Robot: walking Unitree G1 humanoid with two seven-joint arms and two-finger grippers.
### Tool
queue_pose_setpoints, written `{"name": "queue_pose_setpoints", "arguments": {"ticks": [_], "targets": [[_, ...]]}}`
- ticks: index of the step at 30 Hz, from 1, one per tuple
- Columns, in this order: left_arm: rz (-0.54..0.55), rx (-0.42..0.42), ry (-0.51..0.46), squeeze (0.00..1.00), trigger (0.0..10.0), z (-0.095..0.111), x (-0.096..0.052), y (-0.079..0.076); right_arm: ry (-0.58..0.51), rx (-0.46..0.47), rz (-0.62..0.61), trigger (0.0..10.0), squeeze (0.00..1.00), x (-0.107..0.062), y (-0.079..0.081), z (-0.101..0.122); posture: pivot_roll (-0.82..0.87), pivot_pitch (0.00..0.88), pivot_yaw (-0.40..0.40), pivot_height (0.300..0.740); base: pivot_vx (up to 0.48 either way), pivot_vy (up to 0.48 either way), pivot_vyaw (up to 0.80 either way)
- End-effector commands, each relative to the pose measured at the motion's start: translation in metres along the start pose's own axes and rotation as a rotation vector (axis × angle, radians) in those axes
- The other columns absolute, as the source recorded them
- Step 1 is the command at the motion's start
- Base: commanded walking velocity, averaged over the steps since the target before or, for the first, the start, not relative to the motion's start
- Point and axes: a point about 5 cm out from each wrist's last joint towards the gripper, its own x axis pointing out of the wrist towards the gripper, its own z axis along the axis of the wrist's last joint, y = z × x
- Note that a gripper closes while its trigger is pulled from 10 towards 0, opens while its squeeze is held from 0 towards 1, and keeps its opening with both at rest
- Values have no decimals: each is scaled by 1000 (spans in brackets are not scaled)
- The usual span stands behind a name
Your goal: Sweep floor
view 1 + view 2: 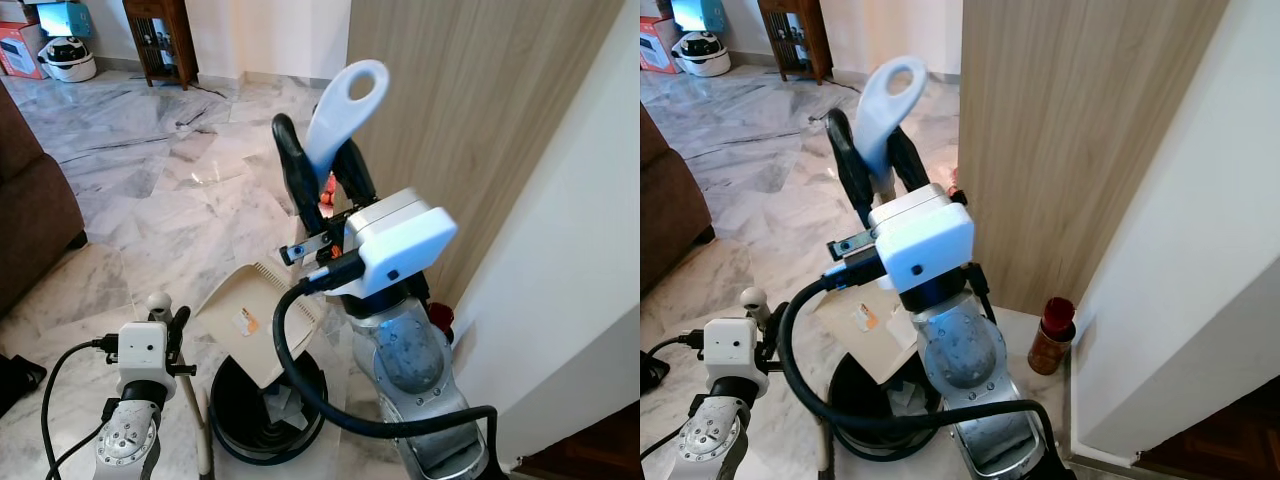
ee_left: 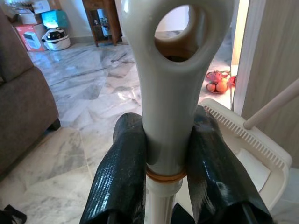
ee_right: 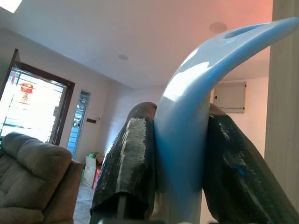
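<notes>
My right gripper (image 1: 318,142) is raised in front of me and shut on the pale looped dustpan handle (image 1: 345,105); in the right wrist view its fingers (image 3: 131,154) clamp that handle (image 3: 187,130). Below it the cream dustpan (image 1: 250,310) tilts over a black bin (image 1: 235,420) holding paper scraps. At lower left, my left gripper (image 1: 173,325) is shut on the cream broom handle (image 2: 168,93), just under its looped top. The broom's pole (image 1: 204,440) runs down beside the bin; its head is hidden.
A wood-panelled wall (image 1: 470,100) and a white wall corner stand close on my right, with a red jar (image 1: 1052,335) at their foot. A brown sofa (image 1: 30,210) is on the left. Open marble floor (image 1: 160,190) stretches ahead to a wooden cabinet (image 1: 160,40) and boxes.
</notes>
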Motion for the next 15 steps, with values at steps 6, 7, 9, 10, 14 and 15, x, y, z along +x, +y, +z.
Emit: {"name": "queue_pose_setpoints", "arguments": {"ticks": [6,7,9,10,14,15], "targets": [[-20,33,-69,0,10000,14,5,-2,-114,-27,57,10000,0,1,9,18,202,52,1,740,0,0,0],[-20,33,-69,0,10000,14,5,-2,-115,-24,58,10000,0,0,10,18,203,53,1,740,0,0,0],[-19,33,-69,0,10000,14,5,-2,-118,-25,64,10000,0,0,11,19,203,52,2,740,0,0,0],[-19,34,-69,0,10000,14,5,-1,-126,-35,79,10000,0,0,12,19,203,52,2,740,0,0,0],[-19,34,-68,0,10000,14,5,-1,-135,-47,97,10000,0,-1,15,20,202,53,1,740,0,0,0],[-19,34,-69,0,10000,14,5,-1,-137,-49,98,10000,0,-1,16,20,203,52,1,740,0,0,0]]}}
